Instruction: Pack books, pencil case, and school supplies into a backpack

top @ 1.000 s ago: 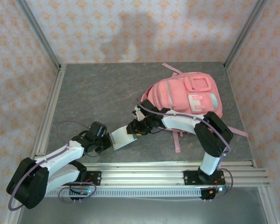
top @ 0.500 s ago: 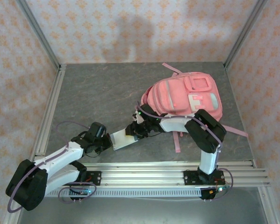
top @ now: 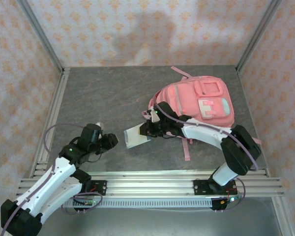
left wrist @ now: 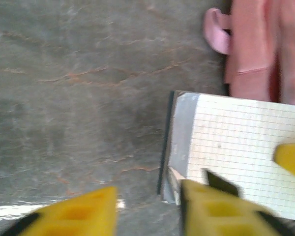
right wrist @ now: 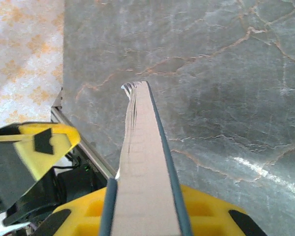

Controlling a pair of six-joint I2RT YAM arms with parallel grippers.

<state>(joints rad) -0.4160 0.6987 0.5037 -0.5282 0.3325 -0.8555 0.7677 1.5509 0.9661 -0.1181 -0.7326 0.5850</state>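
My right gripper (top: 148,130) is shut on a thin dark-covered book (top: 136,136), held off the table just left of the pink backpack (top: 196,101). In the right wrist view the book (right wrist: 140,162) runs edge-on between the yellow fingers (right wrist: 206,216), pages between dark covers. In the left wrist view its white lined page (left wrist: 236,147) faces up, with the backpack (left wrist: 255,44) behind it. My left gripper (top: 108,141) is open with nothing between its fingers (left wrist: 78,211), a short way left of the book's free end. The other books, pencil case and supplies are out of view.
The backpack lies flat at the back right, with a pink strap (top: 187,150) trailing toward the front rail (top: 152,184). The frame post and rail (top: 51,123) border the left side. Grey table (top: 103,98) stretches left of the backpack.
The right gripper has carried the book up and toward the backpack. The left arm has risen, away from the book's near end.
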